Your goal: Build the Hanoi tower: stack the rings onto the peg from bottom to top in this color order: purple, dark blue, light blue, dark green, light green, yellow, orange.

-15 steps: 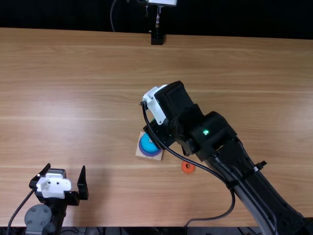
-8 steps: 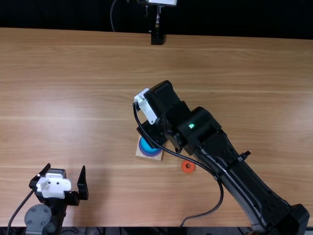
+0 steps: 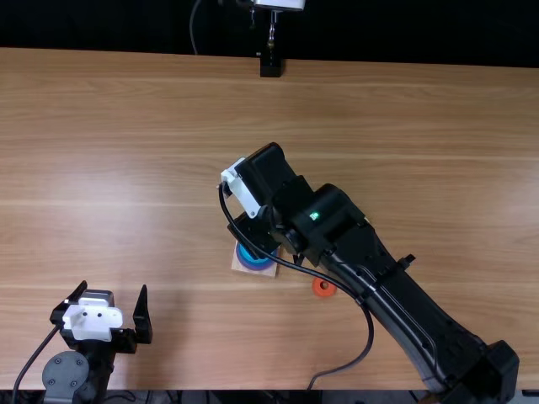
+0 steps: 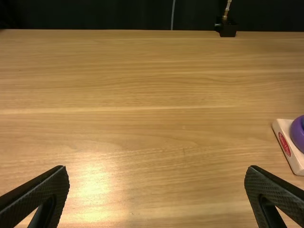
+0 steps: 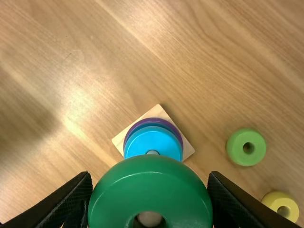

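My right gripper (image 3: 255, 234) is over the wooden base (image 3: 241, 266) and partly covers the light blue ring (image 3: 250, 256) on it. In the right wrist view, my right gripper (image 5: 151, 176) is shut on the dark green ring (image 5: 149, 183), held above the near side of the base (image 5: 119, 140). The light blue ring (image 5: 151, 142) lies over dark blue and purple (image 5: 128, 134) around the peg (image 5: 152, 152). Something pale shows through the green ring's hole. My left gripper (image 3: 114, 290) stands open at the lower left; the left wrist view has the same gripper (image 4: 156, 172) with nothing between its fingers.
An orange ring (image 3: 323, 286) lies right of the base, under the edge of the right arm's cable. A light green ring (image 5: 246, 147) and a yellow ring (image 5: 281, 206) rest on the table near the base. A black stand (image 3: 270, 66) is at the far edge.
The right arm has swung left across the base, its forearm following. The base sits very slightly farther left than before. My left gripper has kept still.
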